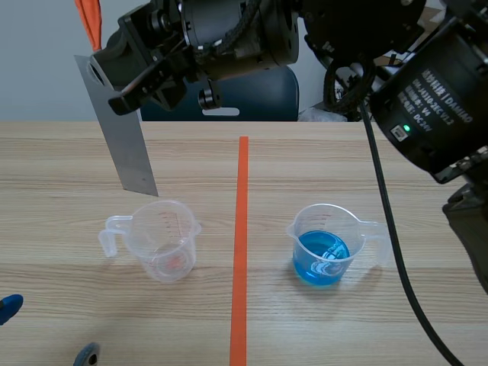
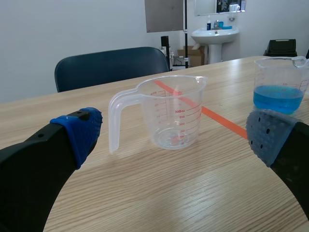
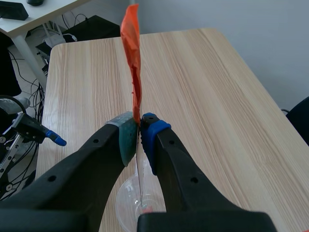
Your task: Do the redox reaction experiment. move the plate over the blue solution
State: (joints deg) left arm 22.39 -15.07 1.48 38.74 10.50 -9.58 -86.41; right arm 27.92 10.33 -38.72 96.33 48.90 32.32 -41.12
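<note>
Starting at the near edge of the worktop (image 1: 61, 274), you have the left gripper (image 1: 47, 332) sitting low at the near left. Its fingers are spread wide with nothing between them. In the left wrist view the blue pad (image 2: 79, 133) and the grey pad (image 2: 268, 137) stand well apart.

Ahead of that gripper an empty clear measuring cup (image 1: 162, 240) with red markings stands upright on the worktop. It is on the left of the orange-red tape line (image 1: 241, 229), and its handle points away from the line.

Across the line, well apart from the empty one, you see a second clear cup (image 1: 329, 244), also upright, with its handle turned to the right. The blue solution (image 1: 320, 258) fills its lower part.

The grey metal plate (image 1: 130, 145) is in the air on the left side of the line. It hangs nearly upright with a slight tilt, and its lower corner is just above the far rim of the empty cup. It is well away from the blue solution.

Your right arm comes in from the right and stretches across the top of the scene. The right gripper (image 3: 139, 130) is closed on the plate's upper end. From the right wrist you see the plate edge-on, pinched between the two pads. An orange strip (image 3: 133, 58) rises from the plate beyond the fingertips, and the empty cup is below the gripper.

Behind the worktop stands a dark blue chair (image 1: 290, 95).
</note>
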